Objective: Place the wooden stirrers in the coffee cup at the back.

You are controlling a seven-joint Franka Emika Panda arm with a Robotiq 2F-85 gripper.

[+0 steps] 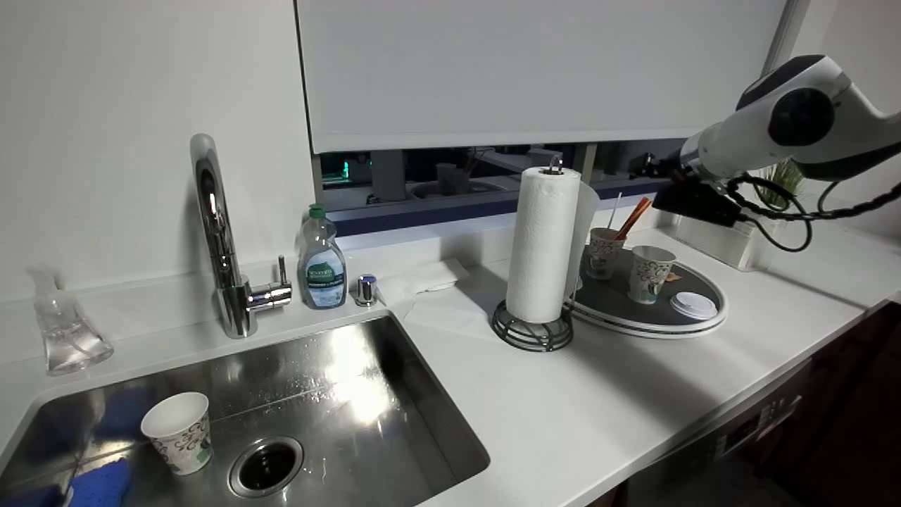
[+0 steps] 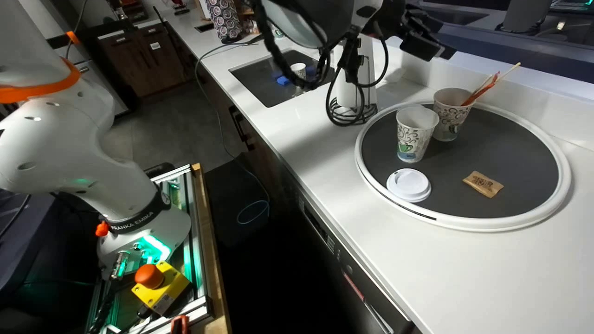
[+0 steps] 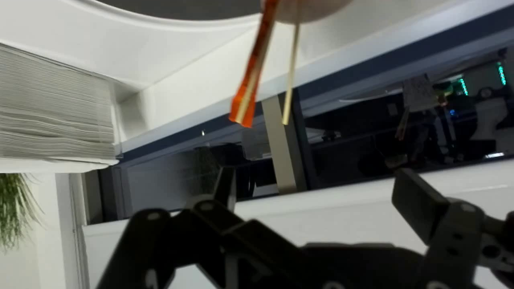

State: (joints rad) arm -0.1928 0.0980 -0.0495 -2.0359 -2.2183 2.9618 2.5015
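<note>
The paper towel roll (image 1: 545, 246) stands upright on a black wire holder (image 1: 533, 338), between the sink (image 1: 366, 422) and the round tray (image 2: 524, 153) on the bench (image 1: 528, 422); in an exterior view it hides part of the tray's left end. On the tray, a near cup (image 2: 413, 139) stands upright just beside the far cup (image 2: 449, 118). The wooden stirrers (image 3: 255, 68), orange and pale, are inside the far cup, leaning out over its rim. A white lid (image 2: 408, 184) and a small brown packet (image 2: 482, 184) lie on the tray. The sink, at the left in an exterior view, holds another cup (image 1: 181, 436) and a blue sponge (image 1: 102, 482); the tap (image 1: 213, 211) and a green-capped soap bottle (image 1: 324, 274) stand on its far side. A plant (image 1: 785, 182) shows to the right of the tray, partly behind the arm (image 1: 802, 120).

The arm enters from the right in an exterior view, high over the bench, its wrist sloping down to the left, a black cable (image 1: 848, 212) looping beneath. The pincer (image 3: 315, 188) hangs above the level of the cups, pointing towards the far window (image 1: 422, 176). Its fingers (image 3: 419, 200) are spread wide with only air between them, and the stirrers are apart from both.
</note>
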